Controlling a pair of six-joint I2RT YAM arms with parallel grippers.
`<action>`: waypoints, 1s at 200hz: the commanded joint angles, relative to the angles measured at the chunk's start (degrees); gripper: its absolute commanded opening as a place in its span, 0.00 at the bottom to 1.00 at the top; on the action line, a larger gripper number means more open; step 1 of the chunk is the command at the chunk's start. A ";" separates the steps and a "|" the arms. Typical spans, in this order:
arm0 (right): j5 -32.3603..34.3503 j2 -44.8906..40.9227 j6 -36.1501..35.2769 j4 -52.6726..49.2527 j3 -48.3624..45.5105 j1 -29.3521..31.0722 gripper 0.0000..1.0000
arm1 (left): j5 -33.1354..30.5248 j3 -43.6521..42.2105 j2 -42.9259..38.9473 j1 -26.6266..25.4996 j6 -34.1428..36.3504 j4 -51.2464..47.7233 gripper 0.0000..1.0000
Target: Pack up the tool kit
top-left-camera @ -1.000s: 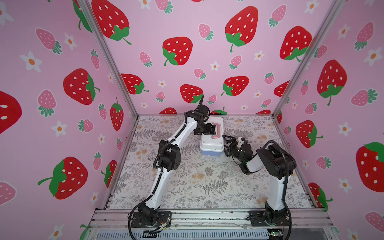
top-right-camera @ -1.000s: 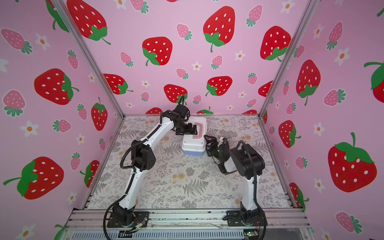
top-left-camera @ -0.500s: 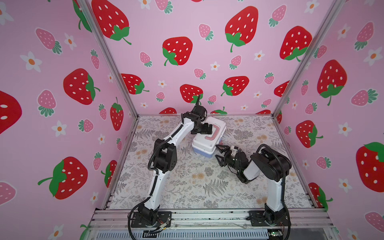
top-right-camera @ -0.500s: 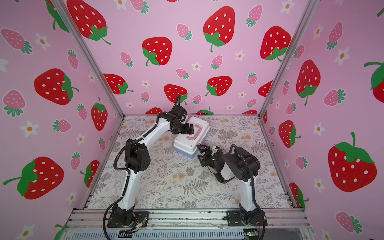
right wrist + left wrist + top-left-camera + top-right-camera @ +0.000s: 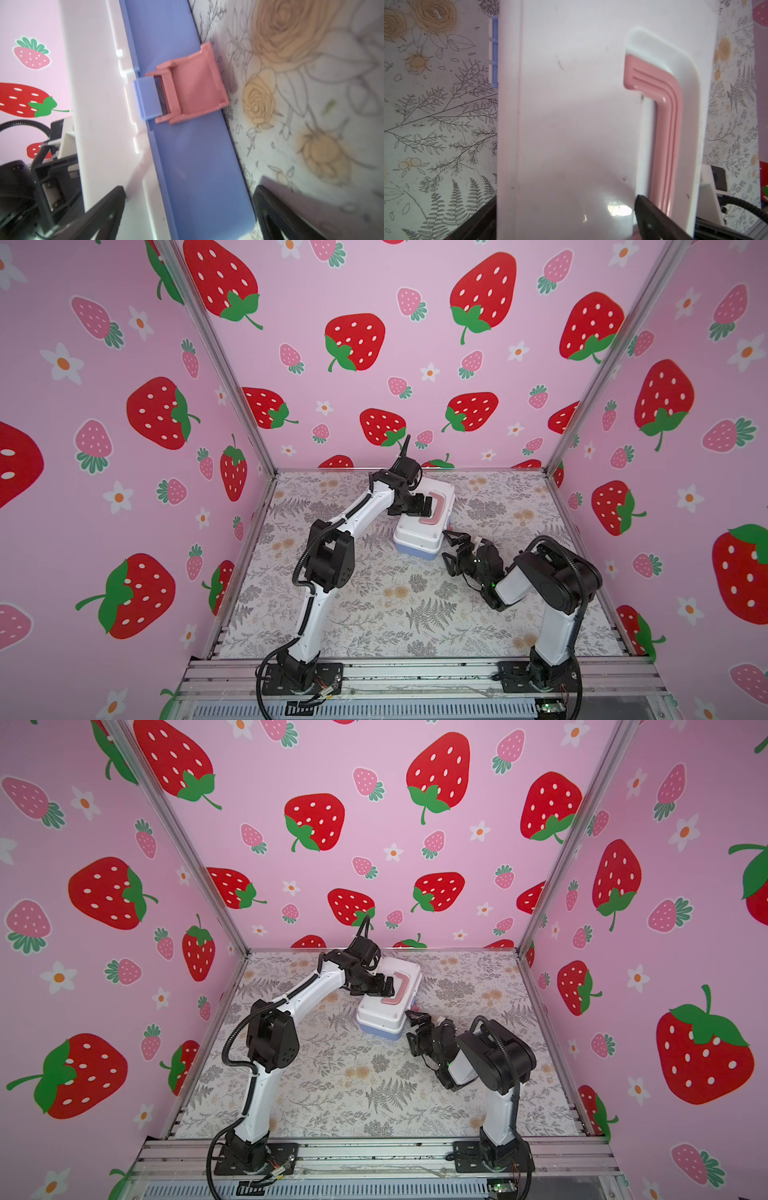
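Floral mat point(image 5: 374, 614): spread over the cell floor. The tool kit point(image 5: 417, 531) is seen on it, back of centre, set askew, white lid down on the blue base. The left gripper point(image 5: 427, 506) is held over the lid, jaws spread, nothing clasped; one finger point(image 5: 652, 218) lies beside the pink handle point(image 5: 668, 128). The right gripper point(image 5: 448, 546) is levelled at the kit's front wall, jaws spread, empty. The pink latch point(image 5: 193, 87) is folded down toward the mat, not over the lid.
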 commanded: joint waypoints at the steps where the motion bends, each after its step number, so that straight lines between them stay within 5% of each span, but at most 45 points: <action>1: 2.78 2.43 4.08 -4.87 2.09 -1.22 0.99 | 3.75 -2.20 -0.81 -2.96 -0.94 -0.52 0.99; 91: 5.61 6.91 14.33 -4.00 10.42 -4.37 0.99 | 4.86 -12.17 -5.80 -4.81 -6.43 6.24 0.99; 155: 4.46 5.08 11.80 3.66 9.31 -9.87 1.00 | 5.08 -15.76 -7.04 -4.99 -6.43 8.43 0.99; 200: -0.56 3.63 6.69 8.16 8.49 -13.02 0.90 | 5.30 -15.64 -6.49 -4.93 -6.31 8.53 0.99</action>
